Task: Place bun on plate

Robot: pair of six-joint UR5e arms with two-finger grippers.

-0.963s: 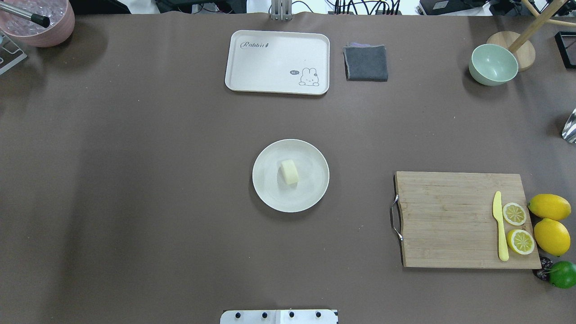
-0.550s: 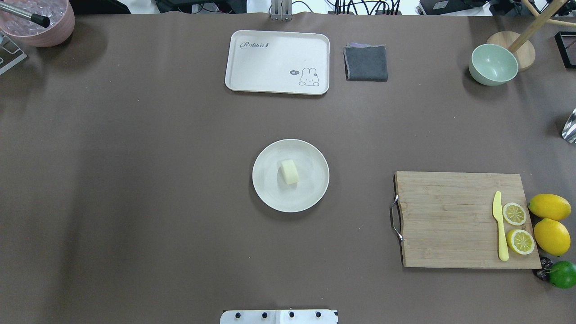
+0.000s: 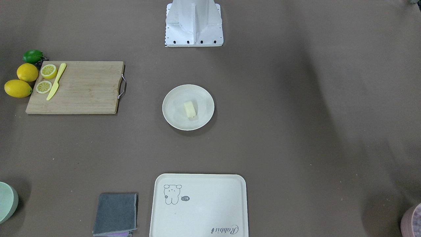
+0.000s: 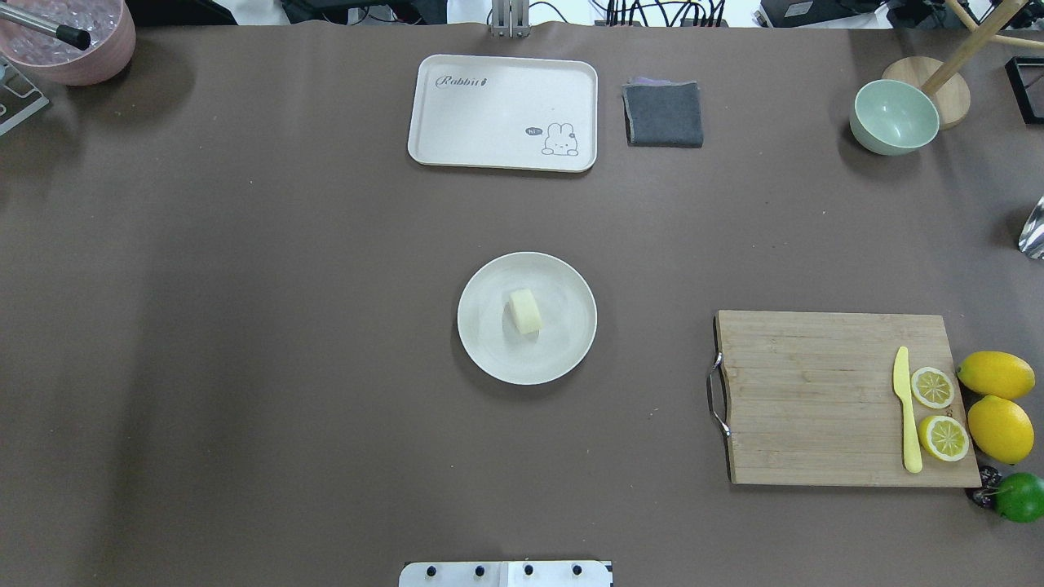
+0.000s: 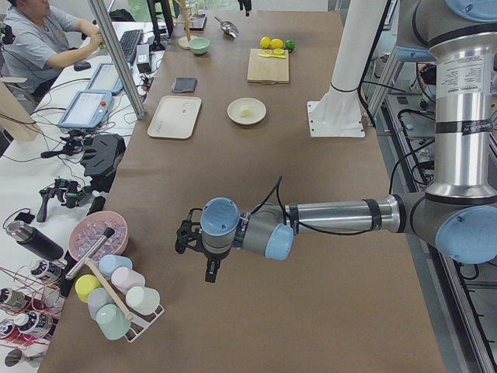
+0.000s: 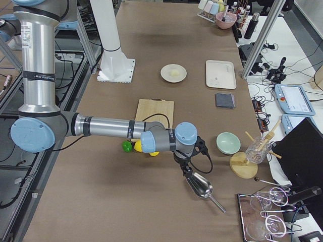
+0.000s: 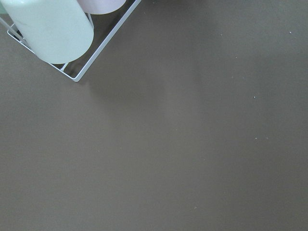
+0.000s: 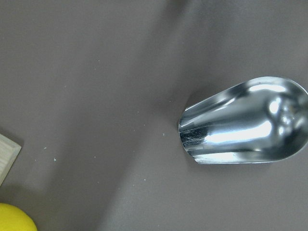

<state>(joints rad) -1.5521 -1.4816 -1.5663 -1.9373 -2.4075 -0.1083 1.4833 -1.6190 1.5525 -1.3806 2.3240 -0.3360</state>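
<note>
The bun (image 4: 525, 311), a small pale cream-yellow lump, lies near the middle of the round cream-white plate (image 4: 563, 352) at the table's centre. The front-facing view shows the same: the bun (image 3: 189, 109) on the plate (image 3: 171, 116). No arm is near them. My left gripper (image 5: 211, 273) shows only in the exterior left view, far from the plate near the cup rack; it is open. My right gripper (image 6: 184, 169) shows only in the exterior right view, above a metal scoop (image 6: 200, 187); it is open.
A cream tray with a drawing (image 4: 502, 112), a grey cloth (image 4: 663, 113) and a green bowl (image 4: 894, 116) stand at the far side. The cutting board (image 4: 816, 399) at the right holds lemon halves and a yellow knife, with whole lemons (image 4: 997, 374) beside it. A person (image 5: 39, 39) sits at the desk.
</note>
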